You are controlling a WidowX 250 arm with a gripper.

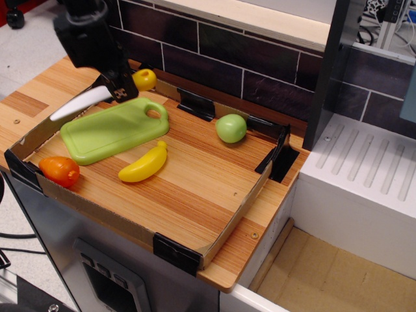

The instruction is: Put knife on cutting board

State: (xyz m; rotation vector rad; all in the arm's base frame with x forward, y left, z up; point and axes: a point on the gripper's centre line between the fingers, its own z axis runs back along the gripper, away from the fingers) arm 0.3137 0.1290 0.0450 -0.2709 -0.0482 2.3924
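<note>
My black gripper [119, 90] is shut on the knife [81, 103] and holds it in the air just above the far left edge of the cutting board [114, 130]. The white blade points left and down, out over the cardboard rim. The rounded yellow handle [144, 79] sticks out behind the fingers to the right. The light-green board lies flat at the back left of the tray with its handle hole toward the right, nothing resting on it.
A yellow banana [143, 163] lies just in front of the board. An orange toy vegetable [59, 170] sits at the front left corner. A green apple [231, 128] sits at the back middle. A low cardboard wall [221, 231] rims the wooden tray; a dark brick wall is behind.
</note>
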